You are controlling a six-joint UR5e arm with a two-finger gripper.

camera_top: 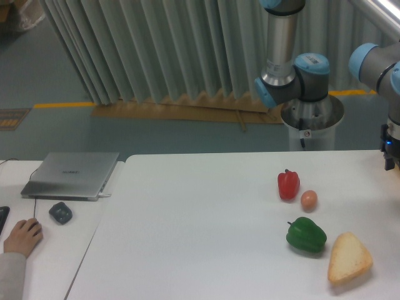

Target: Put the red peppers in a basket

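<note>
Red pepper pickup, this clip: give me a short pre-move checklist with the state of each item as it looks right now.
1. Red pepper located, upright on the table: ok.
2. Pepper free to grasp: not ok for a wide approach; the egg sits close at its right, apparently just apart.
3. Green pepper and bread wedge out of the way: ok, both lie nearer the camera than the target.
4. Gripper state: cannot tell; only a dark part shows at the right edge.
5. Basket position: cannot tell; none is visible in this view.
6. Person's hand away from the work area: ok, it rests at far left.
</note>
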